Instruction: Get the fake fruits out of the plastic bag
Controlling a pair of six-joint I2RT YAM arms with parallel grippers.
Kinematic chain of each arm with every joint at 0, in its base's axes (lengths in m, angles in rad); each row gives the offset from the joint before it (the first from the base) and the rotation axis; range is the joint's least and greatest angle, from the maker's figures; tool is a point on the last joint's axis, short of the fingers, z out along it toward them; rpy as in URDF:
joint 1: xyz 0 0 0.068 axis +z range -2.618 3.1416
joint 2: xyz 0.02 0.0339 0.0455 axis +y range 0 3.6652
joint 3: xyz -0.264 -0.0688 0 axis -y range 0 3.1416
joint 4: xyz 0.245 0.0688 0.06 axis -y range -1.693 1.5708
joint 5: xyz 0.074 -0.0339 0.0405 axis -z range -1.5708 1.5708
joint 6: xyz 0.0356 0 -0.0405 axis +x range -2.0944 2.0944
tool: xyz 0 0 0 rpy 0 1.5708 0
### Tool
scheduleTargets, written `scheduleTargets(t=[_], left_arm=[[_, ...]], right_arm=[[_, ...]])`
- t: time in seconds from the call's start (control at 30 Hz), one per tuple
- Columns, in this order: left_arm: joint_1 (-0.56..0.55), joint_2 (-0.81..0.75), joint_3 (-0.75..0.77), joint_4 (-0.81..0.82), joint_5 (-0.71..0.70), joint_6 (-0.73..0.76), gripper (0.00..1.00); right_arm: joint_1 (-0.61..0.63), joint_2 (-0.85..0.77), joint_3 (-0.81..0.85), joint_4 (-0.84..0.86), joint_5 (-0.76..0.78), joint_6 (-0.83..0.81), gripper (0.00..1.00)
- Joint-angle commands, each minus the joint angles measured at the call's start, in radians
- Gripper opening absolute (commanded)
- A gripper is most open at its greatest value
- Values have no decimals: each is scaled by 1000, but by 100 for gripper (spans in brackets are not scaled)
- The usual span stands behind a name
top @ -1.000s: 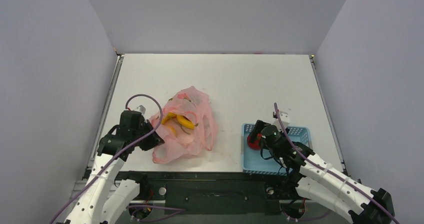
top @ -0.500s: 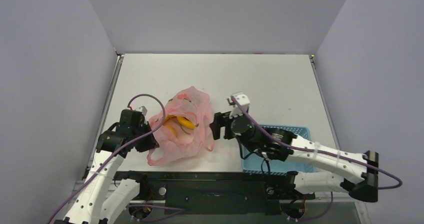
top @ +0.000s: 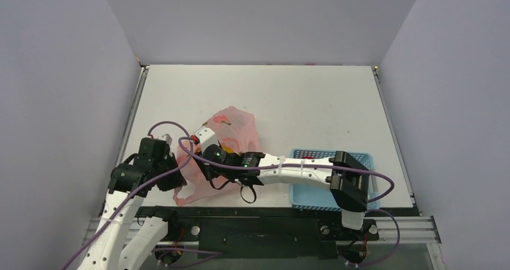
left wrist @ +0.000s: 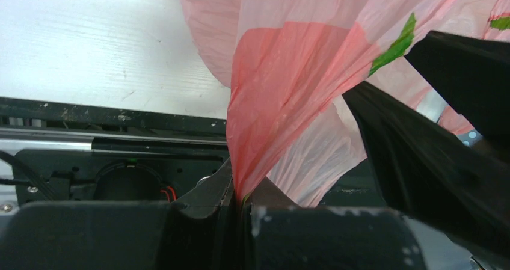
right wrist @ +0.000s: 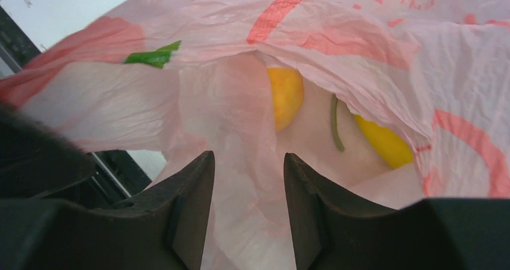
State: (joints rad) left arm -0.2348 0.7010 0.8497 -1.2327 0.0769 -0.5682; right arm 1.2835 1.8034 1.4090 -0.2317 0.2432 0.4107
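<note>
The bag [top: 236, 124] lies crumpled on the tabletop [top: 313, 95], toward the left and near the front edge. The left gripper [left wrist: 238, 205] has its jaws clamped tight on a bunched fold of the film at the bag's near-left corner. The right arm reaches across from its own side, and the right gripper [right wrist: 248, 213] sits at the bag with its jaws partly open — a slack sheet of film runs between them, not pinched.

Past the film's edge the right wrist view shows one banana [right wrist: 285, 94] just ahead of the jaws and a second banana [right wrist: 385, 142] further right, with a thin green stem between them. Both look to be inside the bag. Whether other fruits are in there I cannot tell.

The step in hand seems to be getting into the bag for a banana. Closing here would likely catch only plastic, or the fruit wrapped in it. Better to have the left side lift and pull its fold away so the mouth gapes, then slide the right jaws under the loose sheet — onto bare fruit — before squeezing. The basket [top: 362, 157] on the right looks like the place to drop it.
</note>
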Motion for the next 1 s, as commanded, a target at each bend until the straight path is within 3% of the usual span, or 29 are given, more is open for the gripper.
scheduleTargets(t=[0.0,0.17,0.5,0.77,0.87,0.97], left_arm=[[-5,0,76,-80,-40,-13,0],[-12,18,96,-114,-67,-23,0],[-49,80,88,-108,-68,-33,0],[-52,82,232,-113,-78,-33,0],[-52,102,273,-136,-94,-33,0],[-52,119,283,-142,-93,-27,0]], right_arm=[[-3,53,76,63,1,-65,41],[-35,117,58,124,-23,-56,36],[-126,170,-3,319,-162,70,37],[-139,231,-6,329,-174,62,37],[-139,257,-2,334,-214,51,47],[-141,299,7,333,-199,43,64]])
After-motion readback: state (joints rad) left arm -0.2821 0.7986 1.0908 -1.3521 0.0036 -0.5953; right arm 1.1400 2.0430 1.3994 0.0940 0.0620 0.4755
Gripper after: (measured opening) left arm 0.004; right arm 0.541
